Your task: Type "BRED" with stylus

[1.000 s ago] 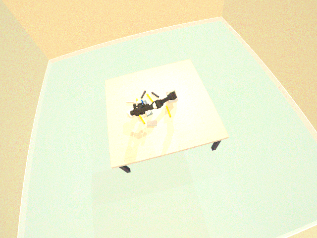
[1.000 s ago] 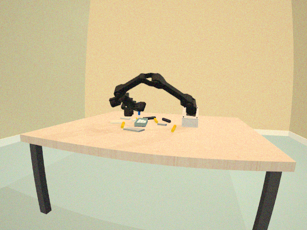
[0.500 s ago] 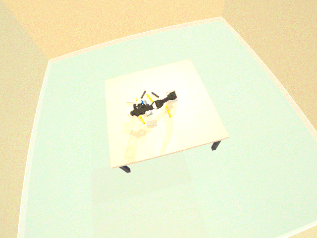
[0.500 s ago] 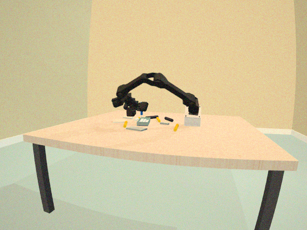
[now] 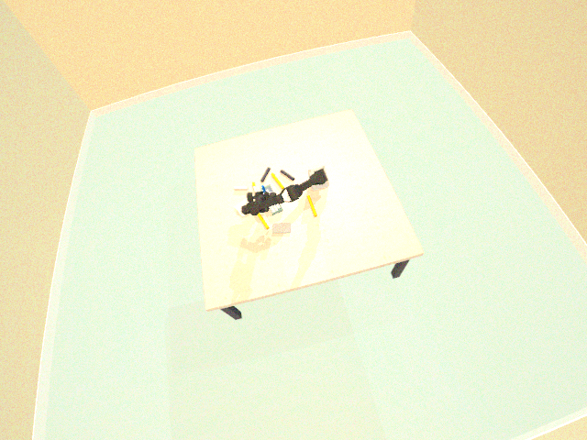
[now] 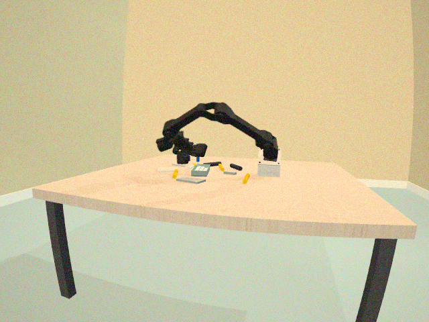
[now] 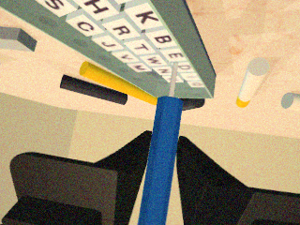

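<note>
Taking the keyboard (image 5: pixel 276 209) (image 6: pixel 200 170) (image 7: pixel 199 66) as the landmark, its lettered keys lie ahead of the gripper (image 5: pixel 260 194) (image 6: pixel 194 153) (image 7: pixel 164 139) in the wrist view, beyond the fingertips. The blue stylus (image 5: pixel 264 189) (image 6: pixel 198 159) (image 7: pixel 164 145) is between the fingers, its thin pale tip reaching over the keyboard. In the wrist view that tip overlaps the area around the E, D and N keys; whether it touches or presses any of them cannot be told. The fingers are drawn in to a narrow gap and pinch the stylus from both sides, with the blue barrel extending past them toward the keyboard. Near the keyboard's edge in the wrist view, a yellow rod (image 7: pixel 117 83) and a black rod (image 7: pixel 94 90) lie on one side, with a pale, yellow-ended cylinder (image 7: pixel 253 80) apart on the other. In the exterior view, a flat grey slab (image 6: pixel 190 180) lies on the camera side of the keyboard, close to it. More bare desk (image 5: pixel 355 213) (image 6: pixel 277 200) stretches between the keyboard and the table's near edge, beyond that slab, while the arm arches above the keyboard's surroundings.
</note>
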Available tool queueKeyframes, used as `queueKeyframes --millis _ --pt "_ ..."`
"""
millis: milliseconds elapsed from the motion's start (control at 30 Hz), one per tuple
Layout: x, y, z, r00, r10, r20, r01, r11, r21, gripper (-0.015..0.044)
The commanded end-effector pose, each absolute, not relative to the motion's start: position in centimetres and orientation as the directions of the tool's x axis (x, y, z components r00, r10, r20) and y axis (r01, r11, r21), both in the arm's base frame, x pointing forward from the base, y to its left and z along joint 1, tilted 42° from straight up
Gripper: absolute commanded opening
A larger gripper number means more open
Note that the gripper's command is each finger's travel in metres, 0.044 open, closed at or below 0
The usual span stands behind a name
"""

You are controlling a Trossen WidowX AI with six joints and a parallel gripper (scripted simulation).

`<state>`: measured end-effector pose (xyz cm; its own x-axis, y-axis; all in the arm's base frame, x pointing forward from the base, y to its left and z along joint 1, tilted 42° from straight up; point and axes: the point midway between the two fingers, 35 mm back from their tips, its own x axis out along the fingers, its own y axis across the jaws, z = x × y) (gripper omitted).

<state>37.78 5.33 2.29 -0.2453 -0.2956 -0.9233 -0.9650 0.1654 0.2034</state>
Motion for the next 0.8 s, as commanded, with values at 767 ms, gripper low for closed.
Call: queueKeyframes --millis 767 --pt "37.73 5.78 1.68 -0.248 -0.293 -0.924 -0.964 0.169 0.205 0.0081"
